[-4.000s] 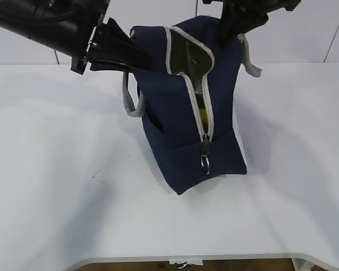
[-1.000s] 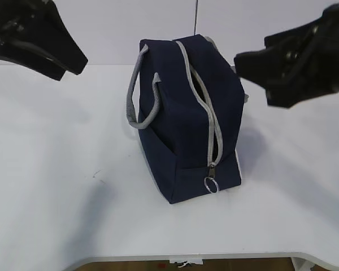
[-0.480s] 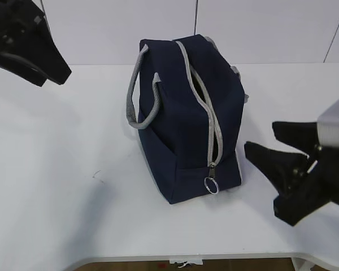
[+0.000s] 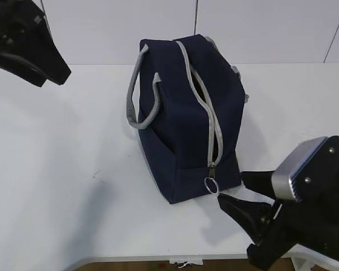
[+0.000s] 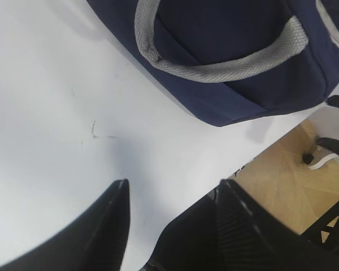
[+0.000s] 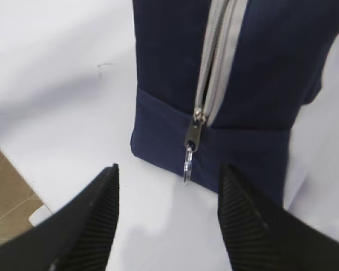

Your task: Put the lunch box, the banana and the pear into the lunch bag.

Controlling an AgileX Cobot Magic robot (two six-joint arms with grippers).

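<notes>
The navy lunch bag (image 4: pixel 181 113) stands upright mid-table, with grey handles (image 4: pixel 141 107). Its grey zipper (image 4: pixel 206 107) is partly open along the top. The ring pull (image 4: pixel 212 184) hangs at the near end. The lunch box, banana and pear are not in view. My right gripper (image 4: pixel 233 189) is open and empty, low at the front right, with its fingertips just right of the ring pull. In the right wrist view the ring pull (image 6: pixel 188 164) hangs between and beyond the open gripper (image 6: pixel 168 169). My left gripper (image 4: pixel 55 78) is open and empty, high at the far left, clear of the bag (image 5: pixel 231 56).
The white table's front edge (image 4: pixel 158 257) runs just below the right gripper. A small scuff mark (image 4: pixel 96 175) lies left of the bag. Wooden floor (image 5: pixel 277 186) shows past the table edge in the left wrist view.
My right gripper has dropped from beside the bag's upper right to the front edge, near the ring pull. Both grippers left the bag's top earlier. The left arm has held still for half a second.
</notes>
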